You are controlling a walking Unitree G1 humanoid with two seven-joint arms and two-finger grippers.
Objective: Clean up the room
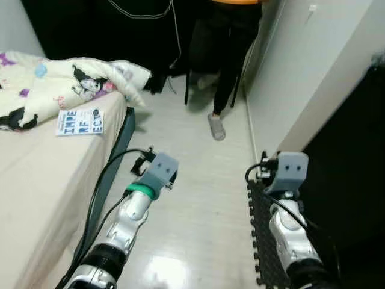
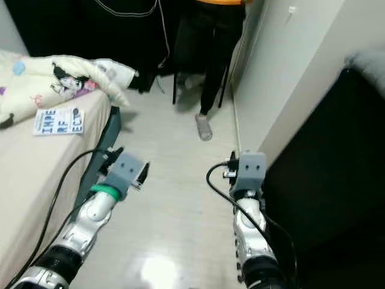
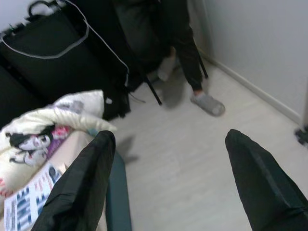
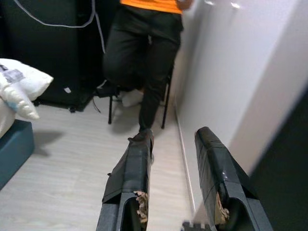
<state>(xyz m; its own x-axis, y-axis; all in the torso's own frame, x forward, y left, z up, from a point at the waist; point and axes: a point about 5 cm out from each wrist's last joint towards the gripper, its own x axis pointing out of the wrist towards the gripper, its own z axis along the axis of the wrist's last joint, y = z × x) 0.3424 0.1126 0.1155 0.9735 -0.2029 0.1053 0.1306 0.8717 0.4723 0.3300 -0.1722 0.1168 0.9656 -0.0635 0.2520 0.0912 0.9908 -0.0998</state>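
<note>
Both arms are up in front of the robot over the pale wood floor (image 1: 198,198), neither touching anything. Left end effector (image 3: 168,159) has its two black fingers spread wide with nothing between them; it sits just beside the bed edge, pointing across the floor toward the far end of the room. Right end effector (image 4: 175,168) has its fingers parted with a narrower gap, also holding nothing; it is close to the white wall (image 1: 301,72) on the robot's right, above the edge of a black foam mat (image 1: 264,241) with a toothed border. Bed (image 1: 42,180) is on the robot's left, beige sheet, dark blue-green side panel. On it lies a white booklet (image 1: 80,122) with large blue lettering, flat, near the bed's edge. Just behind the booklet is a bunched cream blanket (image 1: 66,81) with cartoon prints; one corner hangs over the bed edge. A person (image 1: 225,54) in black trousers, orange top and grey slippers sits at the far end by the wall, on a chair with thin black legs. Large black mass behind, with a white cable (image 3: 72,43) looped over it; cannot tell what it is. Dark panel fills the robot's right side.
</note>
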